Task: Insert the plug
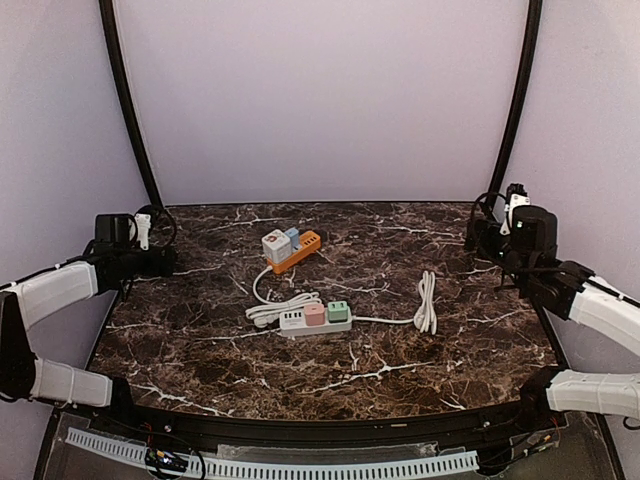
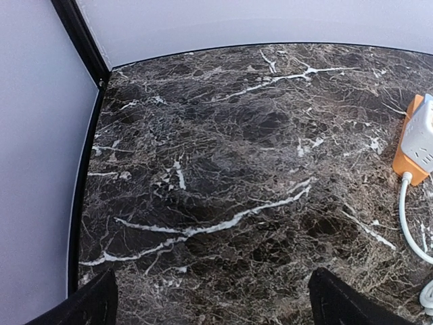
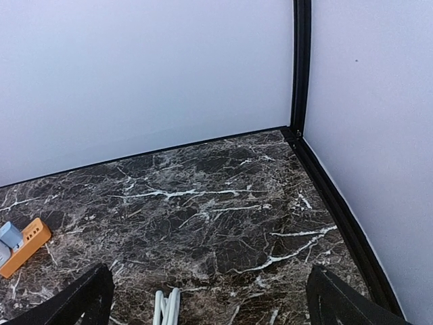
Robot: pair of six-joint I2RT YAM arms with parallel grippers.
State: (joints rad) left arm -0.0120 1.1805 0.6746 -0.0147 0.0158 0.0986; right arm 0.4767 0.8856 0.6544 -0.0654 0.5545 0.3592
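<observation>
An orange power strip (image 1: 298, 250) lies at the table's middle back with a white plug block (image 1: 275, 245) and a blue one (image 1: 291, 237) in it. It also shows in the left wrist view (image 2: 408, 159) and the right wrist view (image 3: 26, 245). A white power strip (image 1: 315, 321) with a pink plug (image 1: 315, 313) and a green plug (image 1: 338, 311) lies in the middle. Its white cable ends in a coiled bundle (image 1: 427, 302), also seen in the right wrist view (image 3: 166, 306). My left gripper (image 2: 213, 298) is open and empty at the far left. My right gripper (image 3: 206, 298) is open and empty at the far right.
A white cable (image 1: 268, 305) runs from the orange strip to a bundle left of the white strip. Black frame posts (image 1: 128, 100) stand at the back corners. Pale walls close the table on three sides.
</observation>
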